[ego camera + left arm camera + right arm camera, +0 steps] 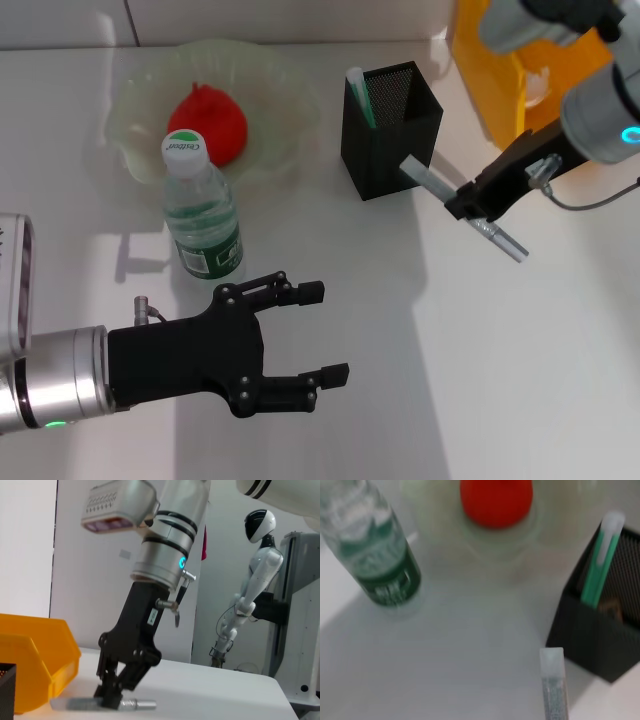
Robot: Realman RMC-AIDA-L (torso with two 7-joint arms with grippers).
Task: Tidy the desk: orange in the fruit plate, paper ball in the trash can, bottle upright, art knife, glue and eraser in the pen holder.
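The left pincer [330, 333] hovered released over the white tabletop [500, 380], just in front of the bottle [201, 205], its black fingers spread apart and grasping nothing. The bottle stood upright, white cap on top, directly in front of the fruit plate [150, 85]. The orange [208, 122] lay in the fruit plate, behind the bottle. To the right of the bottle stood the pen holder [390, 130], apart from the fruit plate's rim, with a green stick with a whitish top [360, 97] leaning in its back left corner; the right wrist view showed something brownish deeper inside, too blurred to identify. Further right of the bottle, the right pincer [478, 208] was clenched around the middle of a silvery grey stick with a clear cap [425, 176], held tilted, the capped end just beside the pen holder's front right corner. The trash can [500, 90] stood right of the pen holder, partly hidden behind the right arm.
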